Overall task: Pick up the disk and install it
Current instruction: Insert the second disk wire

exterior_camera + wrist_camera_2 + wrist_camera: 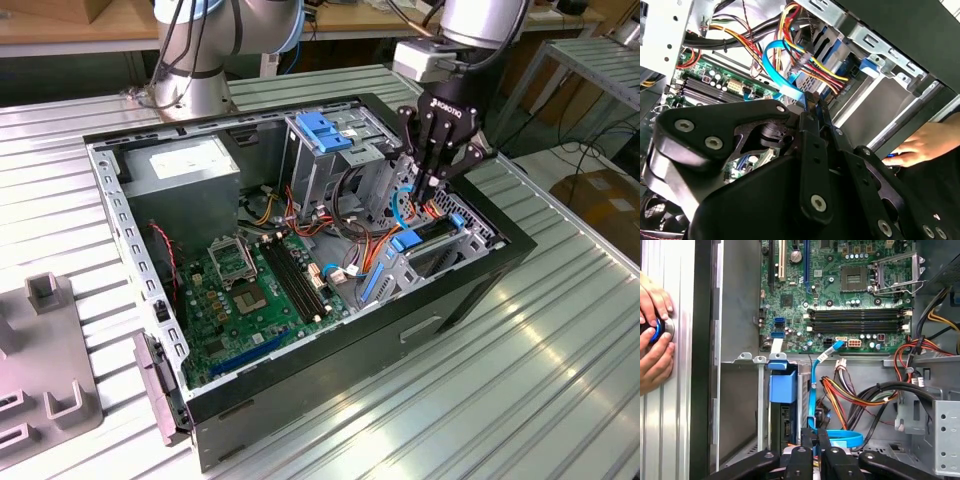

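1. i see the computer case (300,395) lying open on the slatted table (540,400)
2. motherboard (255,290) sits on the case floor
3. drive cage (335,150) stands behind it
4. gripper (437,178) hangs over the bay at the exterior view's right

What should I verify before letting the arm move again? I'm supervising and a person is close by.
1. Gripper position: inside the computer case, at the drive bay. Ok.
2. Fingers: closed, the blue data cable held between them. Ok.
3. Disk: its blue carrier sits in the bay slot; whether it is fully seated, cannot tell.
4. Blue data cable: is held in the fingertips and could snag. Not ok.
5. Person's hand: outside the case, on a blue button, apart from the gripper. Ok.
6. Red and yellow wire bundle: beside the bay, apart from the fingers. Ok.
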`<state>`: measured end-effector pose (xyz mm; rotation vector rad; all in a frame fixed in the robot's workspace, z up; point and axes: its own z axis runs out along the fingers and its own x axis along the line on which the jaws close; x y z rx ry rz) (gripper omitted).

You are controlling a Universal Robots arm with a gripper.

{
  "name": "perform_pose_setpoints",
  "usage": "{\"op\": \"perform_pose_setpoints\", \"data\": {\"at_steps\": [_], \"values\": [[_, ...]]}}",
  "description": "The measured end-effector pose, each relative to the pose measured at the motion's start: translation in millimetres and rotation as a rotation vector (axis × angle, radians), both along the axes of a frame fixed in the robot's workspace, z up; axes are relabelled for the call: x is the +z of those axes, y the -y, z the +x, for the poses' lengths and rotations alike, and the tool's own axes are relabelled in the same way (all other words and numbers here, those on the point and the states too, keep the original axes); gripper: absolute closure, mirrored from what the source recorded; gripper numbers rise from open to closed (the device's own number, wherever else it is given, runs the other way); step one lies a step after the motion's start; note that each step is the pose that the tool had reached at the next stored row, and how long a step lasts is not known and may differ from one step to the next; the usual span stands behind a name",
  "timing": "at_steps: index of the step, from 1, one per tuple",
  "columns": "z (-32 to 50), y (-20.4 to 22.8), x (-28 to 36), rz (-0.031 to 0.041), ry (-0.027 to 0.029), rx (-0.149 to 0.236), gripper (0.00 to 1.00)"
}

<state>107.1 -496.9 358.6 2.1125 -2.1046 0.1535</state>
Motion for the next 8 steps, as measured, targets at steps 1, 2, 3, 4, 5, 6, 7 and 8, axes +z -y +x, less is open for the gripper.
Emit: {"op": "perform_pose_setpoints", "data": {"at_steps": [1,2,3,4,5,6,7,8], "values": [[-0.1,2.6,-0.1,0.0062,0.0,0.0,0.84],[-0.1,5.1,-0.1,0.0127,0.0,0.0,0.84],[-0.2,7.9,0.0,0.0194,0.0,0.0,0.84],[-0.3,12.9,-0.1,0.029,0.0,0.0,0.84],[-0.6,18.2,-0.2,0.0366,0.0,0.0,0.84],[-0.8,21.3,-0.3,0.0408,0.0,0.0,0.84],[-1.1,24.1,-0.3,0.0433,0.0,0.0,0.84],[-1.9,27.0,-0.4,0.0451,0.0,0.0,0.84]]}}
